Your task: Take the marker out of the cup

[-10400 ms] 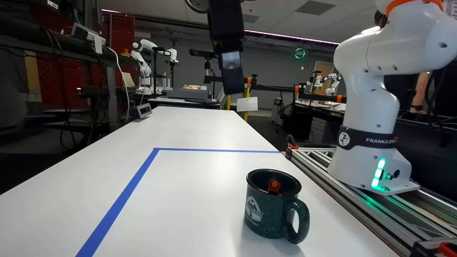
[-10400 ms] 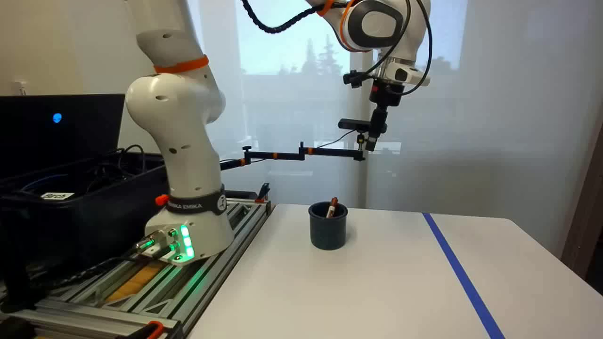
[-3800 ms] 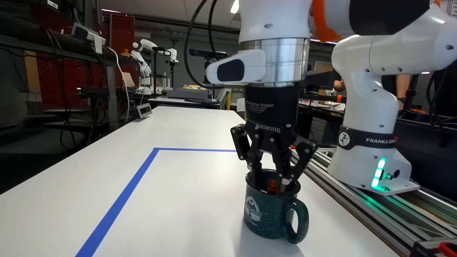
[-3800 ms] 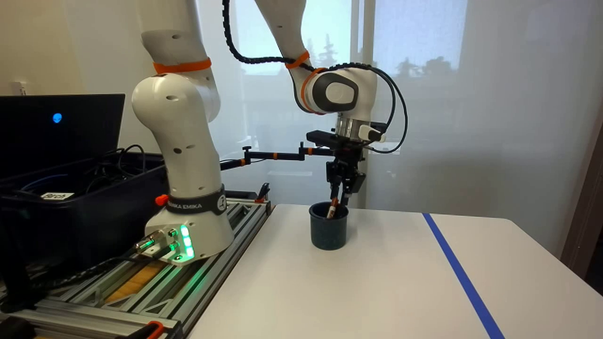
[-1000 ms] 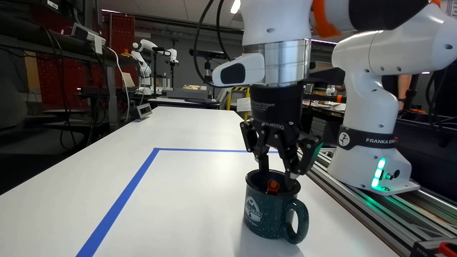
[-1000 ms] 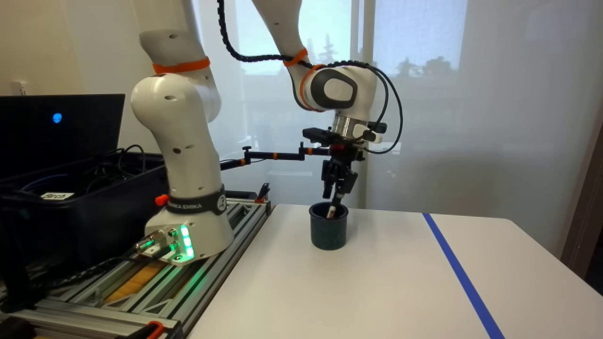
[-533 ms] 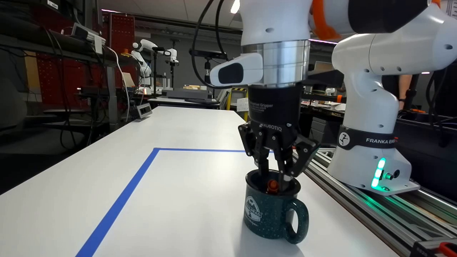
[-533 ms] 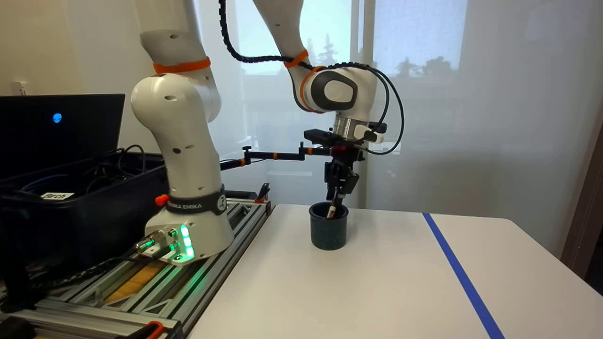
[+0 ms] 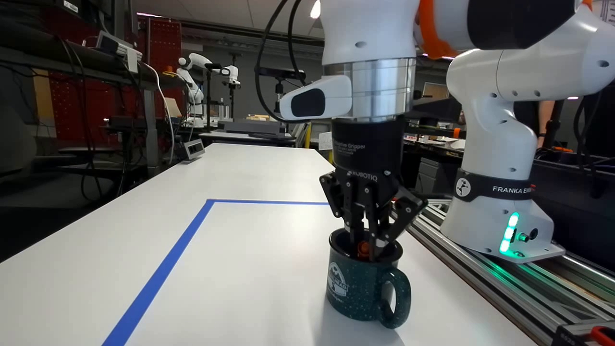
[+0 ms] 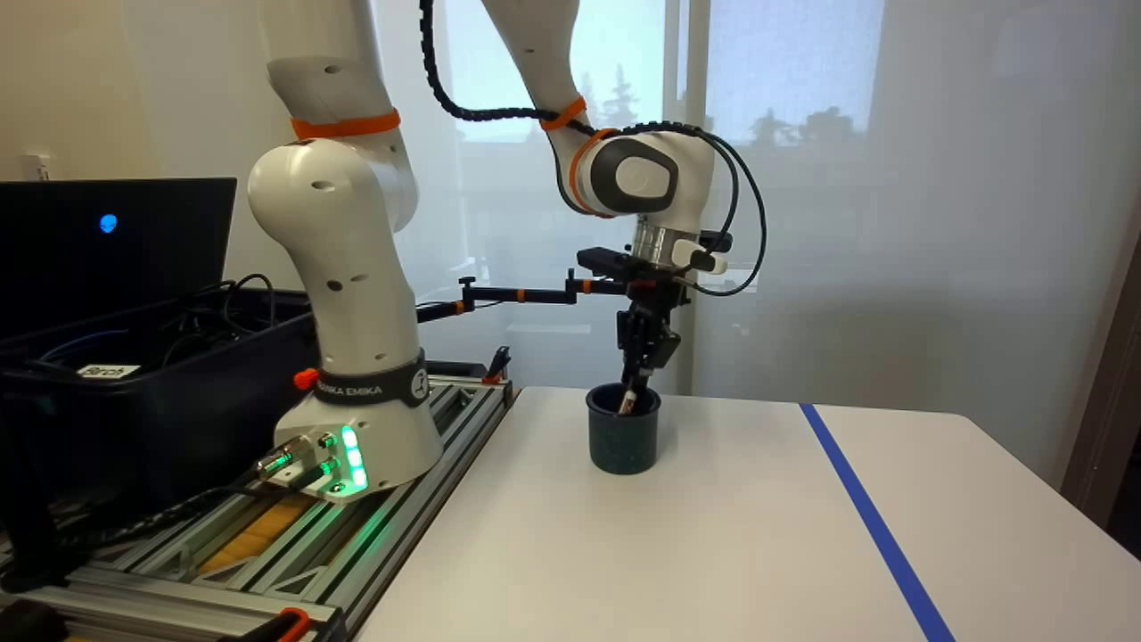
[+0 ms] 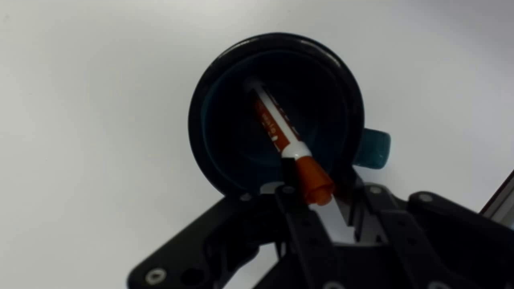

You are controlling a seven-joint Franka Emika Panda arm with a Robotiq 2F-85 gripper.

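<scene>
The cup [image 9: 361,290], dark green with a pale print, stands upright on the white table in both exterior views. Leaning inside the cup [image 11: 195,116] is the marker [image 11: 277,118], orange-red and white, its orange cap uppermost by the rim. My gripper [image 11: 316,166] reaches down into the cup's mouth, a finger on either side of the cap. In the wrist view the left finger [image 11: 288,168] lies against the cap; whether the right one presses on it I cannot tell. The rim hides the fingertips in an exterior view [image 9: 363,246]. The marker's lower end rests in shadow.
Blue tape [image 9: 164,269] marks lines on the table. Metal rails [image 9: 461,262] with the arm's base run along the table's edge beside the cup. A black bin [image 10: 143,446] and a camera boom [image 10: 526,295] are behind them.
My fingers have drawn closer together around the marker's cap, and the gripper has sunk slightly. Cup and marker have shifted a little, leftward in an exterior view. Earlier the gripper came down from above.
</scene>
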